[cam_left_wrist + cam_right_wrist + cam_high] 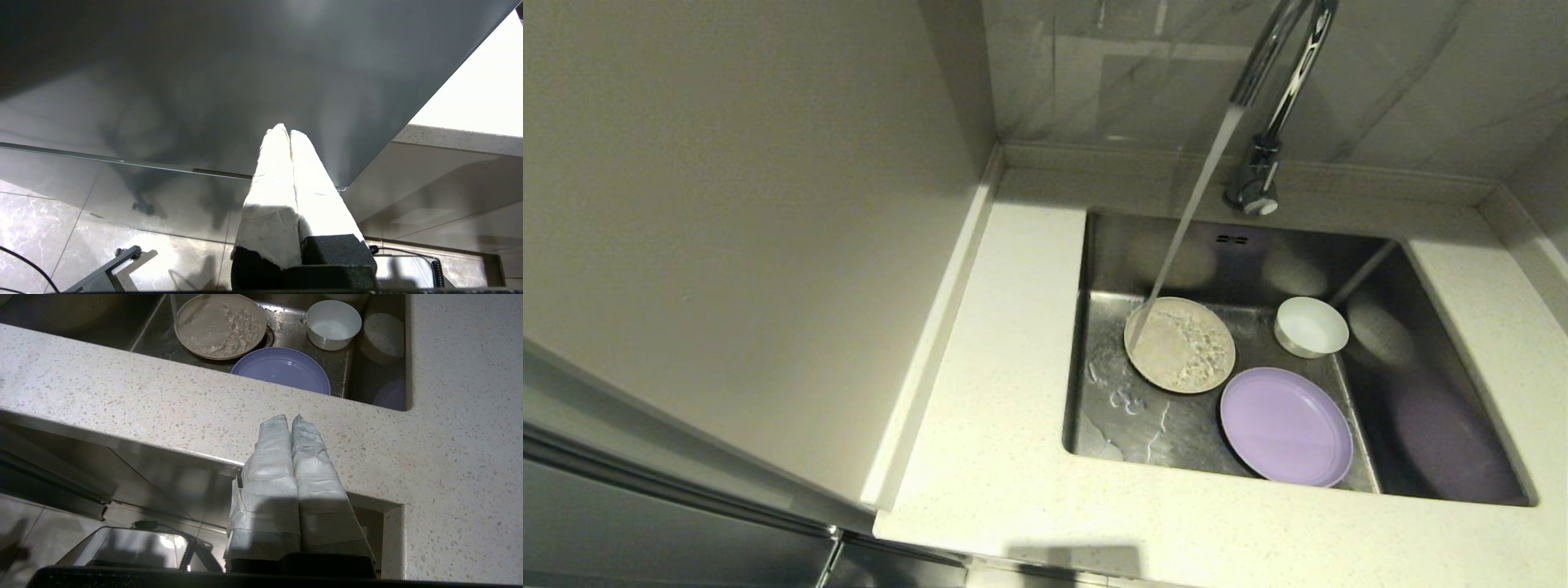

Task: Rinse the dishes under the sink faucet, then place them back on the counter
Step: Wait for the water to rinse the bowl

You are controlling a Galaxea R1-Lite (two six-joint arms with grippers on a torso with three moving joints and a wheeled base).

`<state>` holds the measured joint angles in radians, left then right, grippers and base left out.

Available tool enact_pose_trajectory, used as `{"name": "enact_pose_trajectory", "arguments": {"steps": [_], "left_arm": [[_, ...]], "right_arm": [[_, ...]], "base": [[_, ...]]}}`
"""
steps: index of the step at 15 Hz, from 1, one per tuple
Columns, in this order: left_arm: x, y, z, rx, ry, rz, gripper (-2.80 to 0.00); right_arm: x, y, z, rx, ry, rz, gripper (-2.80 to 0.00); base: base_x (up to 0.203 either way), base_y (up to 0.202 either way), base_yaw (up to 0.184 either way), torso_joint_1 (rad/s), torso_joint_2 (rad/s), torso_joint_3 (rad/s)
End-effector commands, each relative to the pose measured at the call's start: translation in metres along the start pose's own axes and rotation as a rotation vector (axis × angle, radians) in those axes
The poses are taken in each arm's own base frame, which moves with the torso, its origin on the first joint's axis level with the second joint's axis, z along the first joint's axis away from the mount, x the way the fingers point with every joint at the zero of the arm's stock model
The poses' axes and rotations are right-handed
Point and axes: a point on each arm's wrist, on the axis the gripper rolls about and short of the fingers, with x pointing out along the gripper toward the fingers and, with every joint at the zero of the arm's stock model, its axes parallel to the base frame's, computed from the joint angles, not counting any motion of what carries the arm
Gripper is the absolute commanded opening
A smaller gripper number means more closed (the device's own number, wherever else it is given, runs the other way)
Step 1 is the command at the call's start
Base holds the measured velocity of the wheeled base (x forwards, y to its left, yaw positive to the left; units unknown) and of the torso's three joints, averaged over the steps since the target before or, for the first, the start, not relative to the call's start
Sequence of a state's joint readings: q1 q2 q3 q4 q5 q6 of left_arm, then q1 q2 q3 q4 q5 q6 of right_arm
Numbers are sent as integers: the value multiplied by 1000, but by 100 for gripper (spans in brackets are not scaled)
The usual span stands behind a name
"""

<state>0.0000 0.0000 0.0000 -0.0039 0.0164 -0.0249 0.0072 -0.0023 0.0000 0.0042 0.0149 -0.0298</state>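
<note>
All three dishes lie on the floor of the steel sink (pixel 1111 269). Water from the chrome faucet (pixel 1278 73) streams onto the cream-beige plate (pixel 1180 345) (pixel 220 326). The lilac plate (pixel 1285 426) (pixel 282 370) lies nearer the front wall and the white bowl (pixel 1311 327) (pixel 334 324) stands upright toward the back right. Neither arm shows in the head view. My right gripper (pixel 291 418) is shut and empty, hovering at the counter's (pixel 122 396) front edge, short of the sink. My left gripper (pixel 285 130) is shut and empty, down beside a grey cabinet face.
A tall beige cabinet side (pixel 727 204) walls off the counter (pixel 988 425) on the left. The counter's raised back edge (pixel 1380 184) runs behind the faucet. Bare counter strips flank the sink left, right and front. Tiled floor (pixel 49 228) lies below.
</note>
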Motion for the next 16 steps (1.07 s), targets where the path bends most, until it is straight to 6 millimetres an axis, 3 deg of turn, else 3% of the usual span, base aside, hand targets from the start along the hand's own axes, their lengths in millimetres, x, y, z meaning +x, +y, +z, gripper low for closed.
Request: {"name": "enact_pose_trajectory", "arguments": {"steps": [1, 16], "left_arm": [[0, 0, 0, -1, -4, 0, -280], [0, 0, 0, -1, -5, 0, -280]], "right_arm": [[0, 0, 0, -1, 4, 1, -280], [0, 0, 0, -1, 4, 1, -280]], "base": [[0, 0, 0, 0, 0, 0], [0, 0, 0, 0, 0, 0]]}}
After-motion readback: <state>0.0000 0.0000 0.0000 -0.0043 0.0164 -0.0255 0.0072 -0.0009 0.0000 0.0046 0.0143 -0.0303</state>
